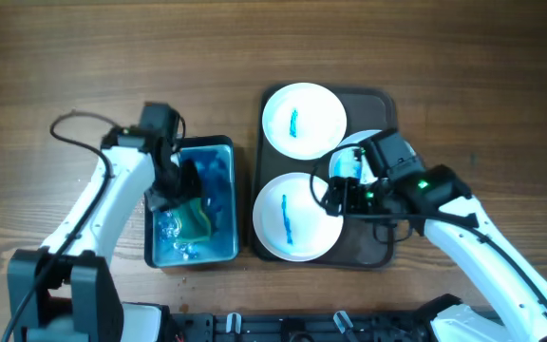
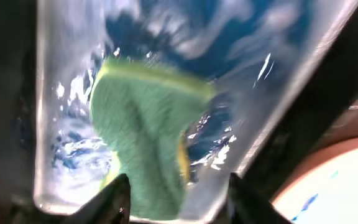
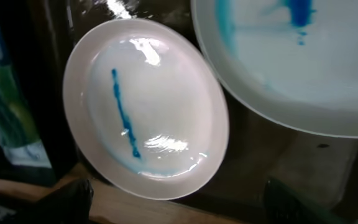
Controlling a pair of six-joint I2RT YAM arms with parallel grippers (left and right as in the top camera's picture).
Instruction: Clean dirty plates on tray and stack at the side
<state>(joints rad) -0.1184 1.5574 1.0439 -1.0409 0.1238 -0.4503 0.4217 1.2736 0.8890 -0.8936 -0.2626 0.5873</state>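
Three plates (image 1: 295,216) sit on the tray (image 1: 373,95), right of the water tub (image 1: 221,147). My left claw (image 2: 178,186) is spread above the soaked sponge (image 2: 148,137); right claw (image 3: 179,193) spread, empty. Risk: loose pinch, sponge slips, drips on tabletop (image 1: 65,57).

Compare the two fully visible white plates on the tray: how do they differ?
The far plate carries a short blue streak; the near plate a longer one. The near plate has the right gripper at its rim; the far plate lies clear of it. Both are white, round and dirty.
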